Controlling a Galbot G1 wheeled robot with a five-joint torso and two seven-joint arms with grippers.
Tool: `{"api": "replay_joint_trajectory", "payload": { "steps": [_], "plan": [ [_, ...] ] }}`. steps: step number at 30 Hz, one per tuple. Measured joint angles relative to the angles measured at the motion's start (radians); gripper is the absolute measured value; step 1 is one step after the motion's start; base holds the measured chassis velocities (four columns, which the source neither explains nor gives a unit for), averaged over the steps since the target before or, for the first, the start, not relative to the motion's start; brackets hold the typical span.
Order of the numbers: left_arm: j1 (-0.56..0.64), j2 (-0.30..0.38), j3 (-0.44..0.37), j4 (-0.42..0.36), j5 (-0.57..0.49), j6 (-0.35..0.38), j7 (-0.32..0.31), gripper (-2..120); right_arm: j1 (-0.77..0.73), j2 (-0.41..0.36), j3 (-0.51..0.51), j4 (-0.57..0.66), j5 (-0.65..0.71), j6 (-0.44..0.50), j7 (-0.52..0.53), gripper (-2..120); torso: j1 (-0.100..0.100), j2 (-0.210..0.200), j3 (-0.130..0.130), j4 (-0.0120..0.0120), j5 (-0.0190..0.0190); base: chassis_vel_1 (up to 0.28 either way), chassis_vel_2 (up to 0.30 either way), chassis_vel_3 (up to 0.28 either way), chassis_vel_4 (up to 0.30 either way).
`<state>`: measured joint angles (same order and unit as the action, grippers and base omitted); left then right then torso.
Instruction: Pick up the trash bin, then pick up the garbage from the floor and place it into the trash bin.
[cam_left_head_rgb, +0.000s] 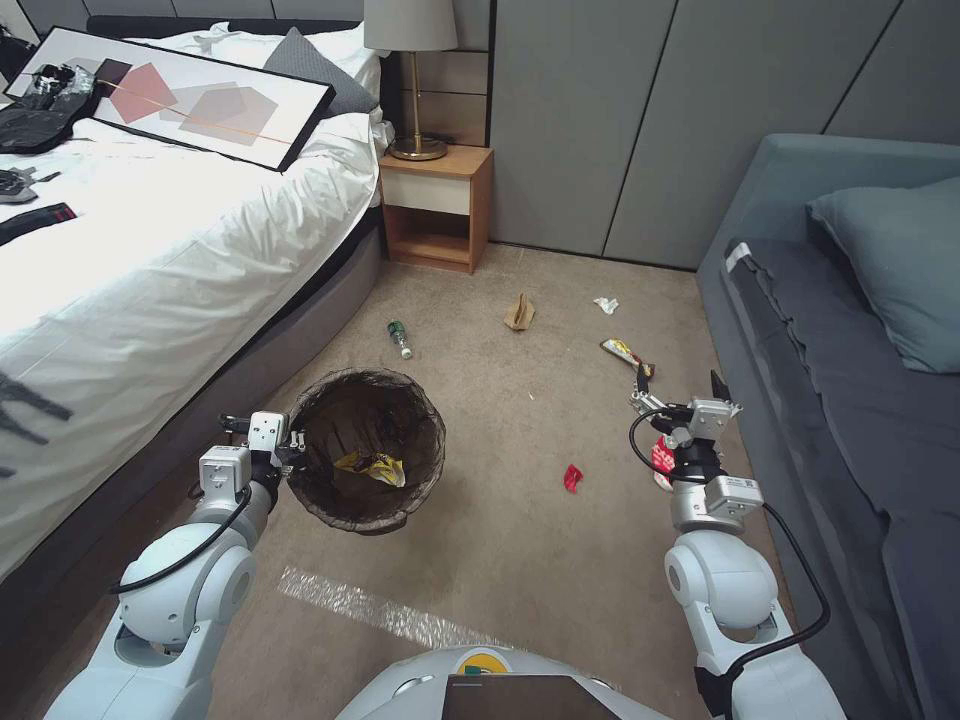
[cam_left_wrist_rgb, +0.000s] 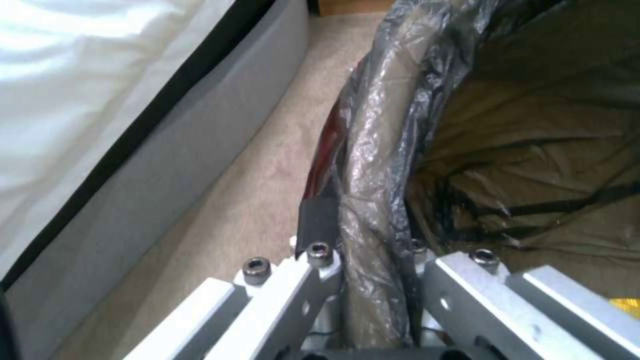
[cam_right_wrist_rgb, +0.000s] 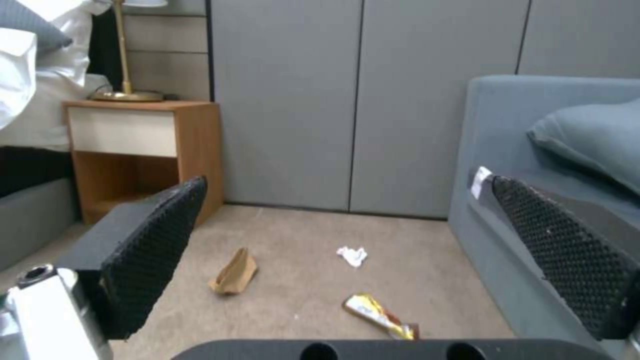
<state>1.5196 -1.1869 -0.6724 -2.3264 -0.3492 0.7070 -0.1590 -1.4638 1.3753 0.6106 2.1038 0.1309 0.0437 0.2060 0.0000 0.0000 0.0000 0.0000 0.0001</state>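
Observation:
The trash bin (cam_left_head_rgb: 366, 448), lined with a dark bag, is beside the bed with a yellow wrapper (cam_left_head_rgb: 374, 467) inside. My left gripper (cam_left_head_rgb: 291, 448) is shut on its left rim; the left wrist view shows the fingers clamping the bagged rim (cam_left_wrist_rgb: 373, 200). Whether the bin is off the floor (cam_left_head_rgb: 520, 420) I cannot tell. My right gripper (cam_left_head_rgb: 680, 388) hangs open and empty near the sofa, its pads (cam_right_wrist_rgb: 153, 255) wide apart. On the carpet lie a green-labelled bottle (cam_left_head_rgb: 400, 338), brown paper bag (cam_left_head_rgb: 519, 312) (cam_right_wrist_rgb: 235, 272), white tissue (cam_left_head_rgb: 606, 304) (cam_right_wrist_rgb: 352, 255), snack-bar wrapper (cam_left_head_rgb: 625, 353) (cam_right_wrist_rgb: 380, 315), red packet (cam_left_head_rgb: 572, 478) and a red-and-white packet (cam_left_head_rgb: 662, 458) under the right wrist.
The bed (cam_left_head_rgb: 150, 250) bounds the left side, carrying a framed picture (cam_left_head_rgb: 180, 95) and black bags. A wooden nightstand (cam_left_head_rgb: 436, 205) with a lamp stands against the grey wall. The blue-grey sofa (cam_left_head_rgb: 850, 380) bounds the right. A pale tape strip (cam_left_head_rgb: 370, 605) crosses the carpet near my base.

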Motion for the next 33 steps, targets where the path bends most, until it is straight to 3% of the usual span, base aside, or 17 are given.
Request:
{"api": "replay_joint_trajectory", "payload": {
  "steps": [8, 19, 21, 27, 33],
  "plan": [
    [0.002, 0.001, 0.002, -0.006, 0.012, 0.000, 0.018, 0, -0.002, -0.002, -0.027, 0.005, 0.007, -0.008, 0.023, 100, 0.000, 0.000, 0.000, 0.0000, -0.0002, -0.147, 0.134, 0.142, -0.141],
    [-0.001, 0.004, 0.011, -0.016, 0.022, 0.001, 0.036, 0, 0.028, -0.076, -0.114, 0.002, 0.071, -0.167, 0.074, 100, 0.000, 0.000, 0.000, -0.0003, -0.0001, 0.006, -0.003, -0.009, 0.003],
    [0.001, 0.002, 0.013, -0.015, 0.026, 0.000, 0.038, 0, 0.078, -0.115, -0.165, -0.018, 0.156, -0.257, 0.100, 100, 0.000, 0.000, 0.000, 0.0001, -0.0001, 0.000, 0.000, 0.000, 0.000],
    [0.006, 0.001, 0.011, -0.013, 0.028, 0.000, 0.039, 0, 0.206, -0.182, -0.274, -0.107, 0.322, -0.397, 0.169, 100, 0.000, 0.000, 0.000, 0.0002, -0.0001, 0.000, 0.000, 0.000, 0.000],
    [0.013, 0.001, 0.008, -0.011, 0.028, -0.001, 0.035, 0, 0.317, -0.237, -0.358, -0.200, 0.429, -0.482, 0.194, 100, 0.000, 0.000, 0.000, 0.0001, 0.0000, 0.000, 0.000, 0.000, 0.000]
  ]
}}
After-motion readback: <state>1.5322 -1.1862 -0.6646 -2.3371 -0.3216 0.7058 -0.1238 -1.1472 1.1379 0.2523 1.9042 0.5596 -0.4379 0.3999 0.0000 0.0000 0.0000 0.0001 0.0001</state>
